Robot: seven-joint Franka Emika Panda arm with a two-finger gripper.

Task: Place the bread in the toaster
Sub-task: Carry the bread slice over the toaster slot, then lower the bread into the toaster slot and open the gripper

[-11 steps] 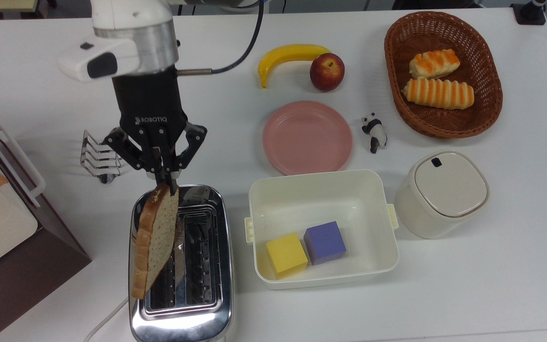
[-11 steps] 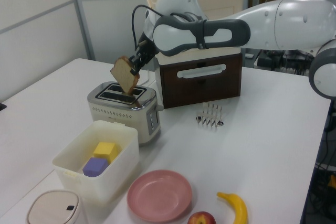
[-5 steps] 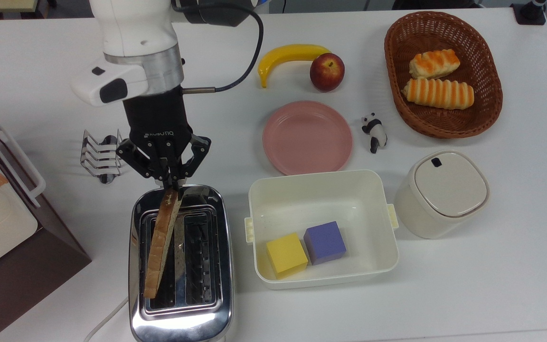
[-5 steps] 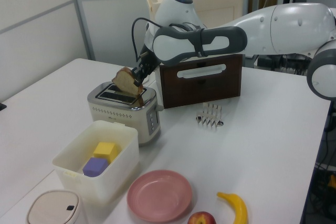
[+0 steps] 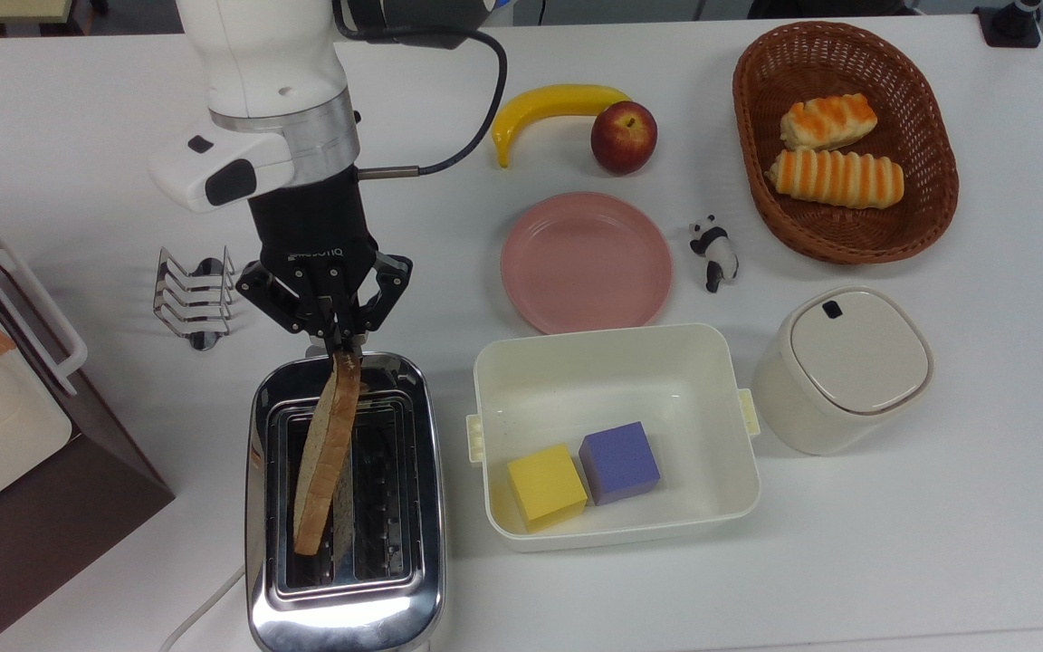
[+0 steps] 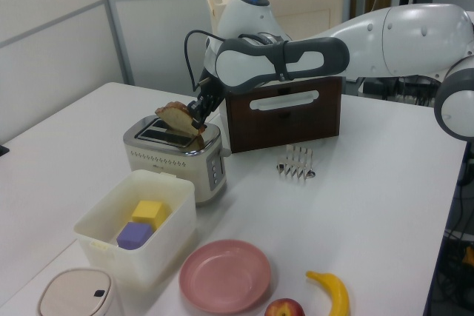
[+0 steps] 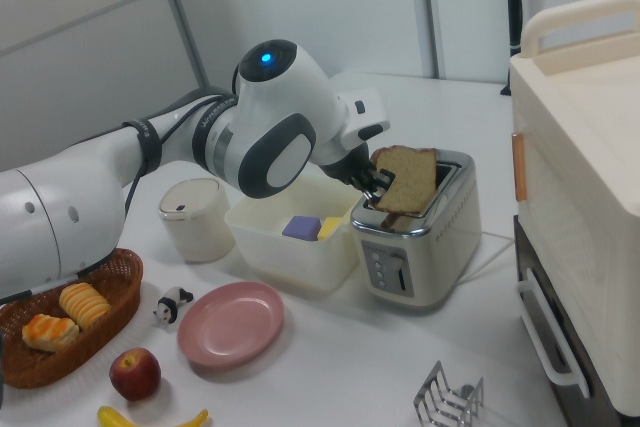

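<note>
Thin brown speckled bread slice (image 5: 326, 462) now lower and flatter than a second ago, edge-up over the left slot of the shiny chrome toaster (image 5: 345, 598), lower left of the top view. Black two-finger gripper (image 5: 344, 347) clamped on the slice's top corner. White bench (image 5: 893, 561), grey wall panels behind. One pink plate (image 5: 586, 261), one banana (image 5: 550, 107), one apple (image 5: 623, 137), two striped rolls (image 5: 834, 177) in one wicker basket (image 5: 748, 136), two blocks, yellow (image 5: 546, 486) and purple (image 5: 619, 462), in one white tub (image 5: 503, 362).
</note>
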